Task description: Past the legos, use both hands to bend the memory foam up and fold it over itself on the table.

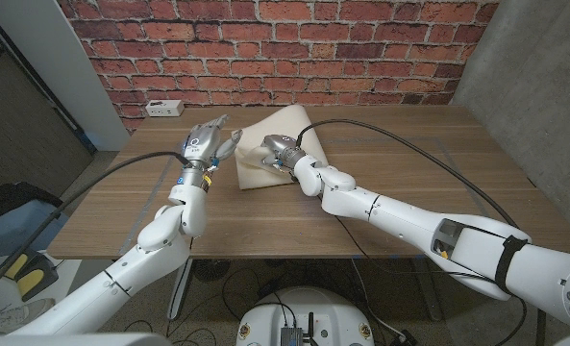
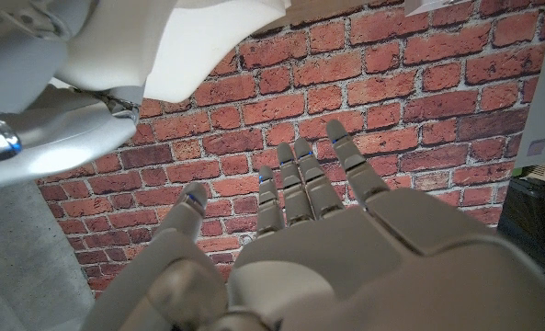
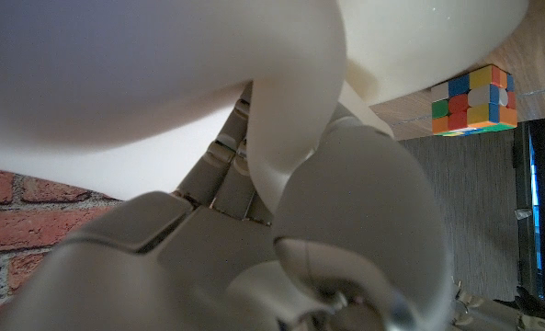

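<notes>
Fold in progress: the memory foam (image 1: 283,144) at the desk (image 1: 409,192) centre is bent upward, not yet doubled over. The right hand (image 1: 277,152) grips its raised edge; the left hand (image 1: 208,142) hovers beside it, fingers spread, empty

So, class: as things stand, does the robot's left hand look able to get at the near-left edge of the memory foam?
Probably yes. The left hand hovers open just beside the memory foam, though a Rubik's cube stands near them on the table. The right hand grips the foam further along, leaving that edge free.
</notes>
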Controlling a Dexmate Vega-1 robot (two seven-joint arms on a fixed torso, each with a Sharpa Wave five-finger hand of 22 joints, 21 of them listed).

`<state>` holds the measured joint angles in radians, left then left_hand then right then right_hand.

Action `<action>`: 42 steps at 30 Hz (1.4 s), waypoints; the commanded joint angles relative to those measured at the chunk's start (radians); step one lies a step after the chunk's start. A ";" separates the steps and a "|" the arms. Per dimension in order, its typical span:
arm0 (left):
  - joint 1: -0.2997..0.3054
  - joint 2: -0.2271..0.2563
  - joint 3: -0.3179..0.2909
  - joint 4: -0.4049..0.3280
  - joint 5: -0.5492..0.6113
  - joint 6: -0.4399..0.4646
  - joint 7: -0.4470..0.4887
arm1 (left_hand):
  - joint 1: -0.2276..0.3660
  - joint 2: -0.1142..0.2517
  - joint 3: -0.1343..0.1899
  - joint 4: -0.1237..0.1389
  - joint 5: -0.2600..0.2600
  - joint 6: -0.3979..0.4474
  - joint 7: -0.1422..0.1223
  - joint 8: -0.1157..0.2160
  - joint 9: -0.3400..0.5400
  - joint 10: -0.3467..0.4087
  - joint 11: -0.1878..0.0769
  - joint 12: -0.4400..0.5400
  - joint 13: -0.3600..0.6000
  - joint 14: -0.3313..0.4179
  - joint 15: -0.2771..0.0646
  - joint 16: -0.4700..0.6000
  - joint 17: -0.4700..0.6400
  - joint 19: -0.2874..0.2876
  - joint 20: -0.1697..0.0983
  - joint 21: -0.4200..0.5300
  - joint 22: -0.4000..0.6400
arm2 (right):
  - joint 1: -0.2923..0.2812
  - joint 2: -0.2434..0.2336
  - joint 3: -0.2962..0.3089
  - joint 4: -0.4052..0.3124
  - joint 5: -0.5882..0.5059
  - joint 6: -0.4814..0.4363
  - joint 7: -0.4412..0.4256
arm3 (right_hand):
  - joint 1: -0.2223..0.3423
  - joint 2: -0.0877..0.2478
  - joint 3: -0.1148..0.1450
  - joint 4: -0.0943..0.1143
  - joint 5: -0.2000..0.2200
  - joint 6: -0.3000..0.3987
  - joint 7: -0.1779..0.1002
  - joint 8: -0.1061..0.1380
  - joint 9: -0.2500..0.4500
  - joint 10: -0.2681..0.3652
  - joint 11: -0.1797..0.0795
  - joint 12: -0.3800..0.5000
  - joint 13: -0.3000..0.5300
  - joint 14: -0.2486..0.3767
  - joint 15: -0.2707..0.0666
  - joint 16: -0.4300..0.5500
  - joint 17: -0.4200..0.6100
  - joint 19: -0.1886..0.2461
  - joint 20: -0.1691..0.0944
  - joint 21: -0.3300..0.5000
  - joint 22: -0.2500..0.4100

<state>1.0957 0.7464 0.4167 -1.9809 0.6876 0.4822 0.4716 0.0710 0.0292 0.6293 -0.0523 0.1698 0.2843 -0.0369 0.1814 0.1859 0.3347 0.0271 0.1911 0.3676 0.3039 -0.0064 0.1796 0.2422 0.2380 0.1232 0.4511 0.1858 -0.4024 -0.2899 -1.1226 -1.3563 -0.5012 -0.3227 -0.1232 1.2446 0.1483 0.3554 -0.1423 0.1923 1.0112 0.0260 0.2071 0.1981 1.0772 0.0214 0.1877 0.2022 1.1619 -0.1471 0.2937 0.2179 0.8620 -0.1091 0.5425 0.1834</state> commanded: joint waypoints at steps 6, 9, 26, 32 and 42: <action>-0.206 0.112 0.119 0.055 -0.126 0.097 -0.330 | -0.058 -0.049 -0.054 0.016 0.008 -0.045 0.031 -0.006 -0.007 -0.130 -0.047 -0.013 -0.066 -0.168 -0.006 -0.009 -0.049 -0.104 -0.039 -0.076 -0.005 | -0.002 0.005 -0.014 0.008 -0.073 0.016 0.004 | 0.002 0.010 0.000 0.004 0.005 0.002 -0.015 0.003 0.003 0.011 0.000 0.004 0.005 -0.025 -0.014 -0.002 0.006 -0.007 -0.016 0.004 0.001; -0.266 0.122 0.157 0.102 -0.142 0.070 -0.394 | -0.066 -0.056 -0.066 0.024 0.011 -0.059 0.023 -0.006 -0.008 -0.154 -0.064 -0.012 -0.081 -0.200 -0.010 -0.010 -0.054 -0.129 -0.043 -0.094 -0.005 | -0.004 0.007 -0.014 0.009 -0.080 0.016 0.003 | 0.001 0.011 -0.001 0.005 0.005 0.001 -0.015 0.002 0.003 0.012 0.000 0.004 0.006 -0.024 -0.014 -0.001 0.007 -0.008 -0.016 0.004 0.001; -0.442 0.130 0.284 0.235 -0.169 -0.021 -0.582 | -0.086 -0.103 -0.149 0.085 0.021 -0.124 0.005 -0.008 -0.009 -0.247 -0.103 -0.012 -0.133 -0.307 -0.009 -0.008 -0.058 -0.236 -0.026 -0.163 -0.002 | -0.016 0.000 -0.007 -0.015 -0.112 0.003 -0.003 | -0.003 0.012 0.000 0.004 0.006 0.000 -0.013 0.002 0.004 0.012 -0.008 0.006 0.006 -0.022 -0.018 -0.002 0.007 -0.010 -0.017 0.009 0.001; -0.476 0.126 0.315 0.272 -0.162 -0.058 -0.621 | -0.085 -0.113 -0.173 0.103 0.025 -0.161 -0.006 -0.012 -0.009 -0.283 -0.108 -0.013 -0.146 -0.339 -0.009 -0.007 -0.058 -0.258 -0.028 -0.179 -0.001 | -0.022 -0.003 -0.006 -0.024 -0.121 0.004 -0.006 | -0.004 0.011 0.000 0.004 0.006 0.000 -0.013 0.003 0.004 0.013 -0.006 0.007 0.006 -0.020 -0.017 -0.003 0.005 -0.011 -0.017 0.010 0.001; -0.503 0.106 0.335 0.325 -0.171 -0.108 -0.636 | -0.081 -0.127 -0.197 0.118 0.030 -0.196 -0.038 -0.013 -0.010 -0.312 -0.125 -0.011 -0.158 -0.353 -0.008 -0.003 -0.059 -0.270 -0.029 -0.192 -0.001 | -0.027 -0.004 -0.004 -0.026 -0.132 0.008 -0.009 | -0.005 0.010 0.001 0.002 0.007 0.003 -0.016 0.004 0.004 0.013 -0.004 0.007 0.006 -0.017 -0.023 -0.003 0.004 -0.010 -0.018 0.012 0.001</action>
<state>0.6385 0.8681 0.7152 -1.7141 0.5208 0.4285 -0.1155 -0.0114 -0.0878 0.4402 0.0621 0.1924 0.0991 -0.0682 0.1693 0.1768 0.0373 -0.0899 0.1841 0.2105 -0.0353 -0.0147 0.1695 0.1814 -0.0274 0.0927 0.2621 0.1815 -0.4220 -0.2906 -1.1299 -1.3744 -0.6191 -0.3155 -0.1278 1.2384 0.1542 0.3530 -0.1447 0.1927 1.0058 0.0206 0.2033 0.1980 1.0824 0.0159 0.1887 0.2078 1.1571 -0.1489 0.2930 0.2225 0.8553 -0.1051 0.5485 0.1795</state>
